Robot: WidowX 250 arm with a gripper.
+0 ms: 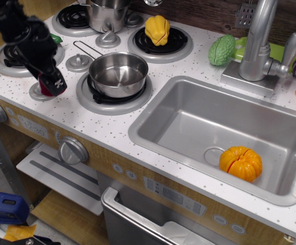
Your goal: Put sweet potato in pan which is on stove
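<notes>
Two risks matter to you from here. First, only a sliver of the sweet potato (45, 91) shows below the pincer (51, 84), so the hold looks shallow; its glossy, rounded skin could slide out during the carry and roll off the counter edge just in front of the pincer. Second, the pan (118, 74) sits to the pincer's right with its wire handle (85, 49) pointing up-left, close to your likely path. Cross too low and you could snag that loop or knock the rim, pushing the pan off its burner on the stove (51, 120).

Your pincer is clenched on the potato, which appears lifted off the counter, directly above a silver knob (37, 93), though you cannot be sure of the clearance from this angle. Your arm (16, 28) comes in from the upper left corner, slanting down and rightward, fingers pointing down at the stove top. The pan is empty.
</notes>
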